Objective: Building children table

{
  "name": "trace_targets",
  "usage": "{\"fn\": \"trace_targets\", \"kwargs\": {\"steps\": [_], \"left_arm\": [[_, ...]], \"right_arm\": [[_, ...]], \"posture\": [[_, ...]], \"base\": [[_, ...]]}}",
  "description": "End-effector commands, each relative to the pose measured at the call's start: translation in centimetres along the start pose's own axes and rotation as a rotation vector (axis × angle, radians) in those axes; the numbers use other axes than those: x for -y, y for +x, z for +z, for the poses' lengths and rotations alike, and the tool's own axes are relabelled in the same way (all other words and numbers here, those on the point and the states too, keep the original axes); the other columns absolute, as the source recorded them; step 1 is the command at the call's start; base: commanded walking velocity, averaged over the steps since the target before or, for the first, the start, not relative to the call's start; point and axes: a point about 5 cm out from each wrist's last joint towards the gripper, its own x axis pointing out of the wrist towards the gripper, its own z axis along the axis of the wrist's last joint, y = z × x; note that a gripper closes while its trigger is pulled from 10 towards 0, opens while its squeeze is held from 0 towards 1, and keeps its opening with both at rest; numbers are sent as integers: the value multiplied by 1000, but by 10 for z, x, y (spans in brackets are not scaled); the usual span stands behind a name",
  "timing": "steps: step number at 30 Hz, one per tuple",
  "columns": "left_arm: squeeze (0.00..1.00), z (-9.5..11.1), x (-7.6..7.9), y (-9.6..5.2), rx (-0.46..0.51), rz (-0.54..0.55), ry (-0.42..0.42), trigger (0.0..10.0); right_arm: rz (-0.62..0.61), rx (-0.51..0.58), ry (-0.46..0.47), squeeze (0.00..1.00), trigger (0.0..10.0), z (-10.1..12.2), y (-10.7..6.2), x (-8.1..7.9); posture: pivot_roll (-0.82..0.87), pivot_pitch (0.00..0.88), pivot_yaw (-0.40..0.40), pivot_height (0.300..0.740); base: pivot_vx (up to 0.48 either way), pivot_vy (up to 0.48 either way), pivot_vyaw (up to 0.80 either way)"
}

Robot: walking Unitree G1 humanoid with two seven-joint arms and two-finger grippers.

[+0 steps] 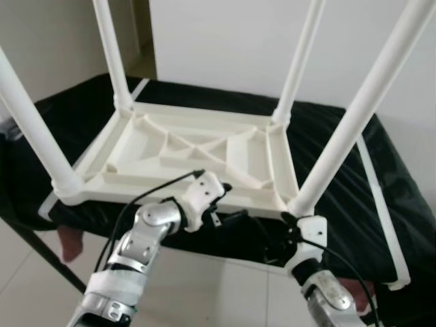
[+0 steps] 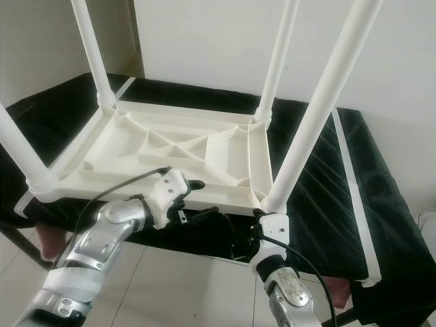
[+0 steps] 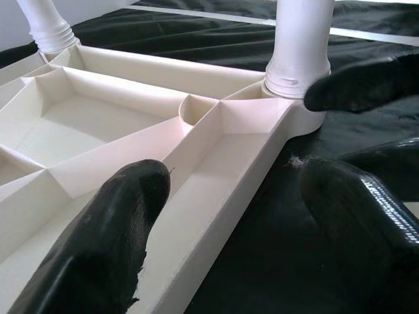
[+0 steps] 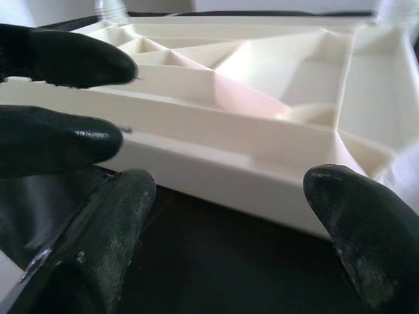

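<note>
White plastic children's table (image 1: 197, 153) lies upside down on a black-covered surface (image 1: 340, 197), ribbed underside up, four legs (image 1: 354, 112) standing upward. Left gripper (image 3: 226, 216) at the near edge, fingers spread wide astride the rim: one finger (image 3: 111, 229) over the ribbed inside, the other over the black cover. Right gripper (image 4: 229, 216) at the near right corner, below the leg socket, fingers wide apart, holding nothing.
</note>
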Motion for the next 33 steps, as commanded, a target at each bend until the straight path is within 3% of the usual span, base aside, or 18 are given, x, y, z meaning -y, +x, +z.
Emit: {"fn": "trace_targets", "kwargs": {"steps": [1,8,14,19,25,33], "left_arm": [[0,-1,-1,-1,-4,27,4,10000],[0,-6,-3,-7,-31,38,15,10000],[0,-26,-7,-18,-149,44,71,10000],[0,-35,-16,-23,-223,78,84,10000],[0,-38,-36,-27,-268,176,91,10000],[0,-35,-50,-22,-297,244,122,10000]], "right_arm": [[-8,-4,-14,0,10000,0,3,10],[-93,19,-26,0,10000,6,8,33],[-209,27,-47,0,10000,7,2,59],[-247,37,-49,0,10000,9,1,70],[-245,46,-47,0,10000,10,2,70],[-197,38,-6,0,10000,2,7,54]], "posture": [[17,7,-35,740],[27,6,-40,740],[25,9,-35,740],[23,11,-30,740],[19,13,-26,740],[20,11,-24,740]], "base": [[0,0,0],[0,0,0],[0,0,0],[0,0,0],[0,0,0],[0,0,0]]}}
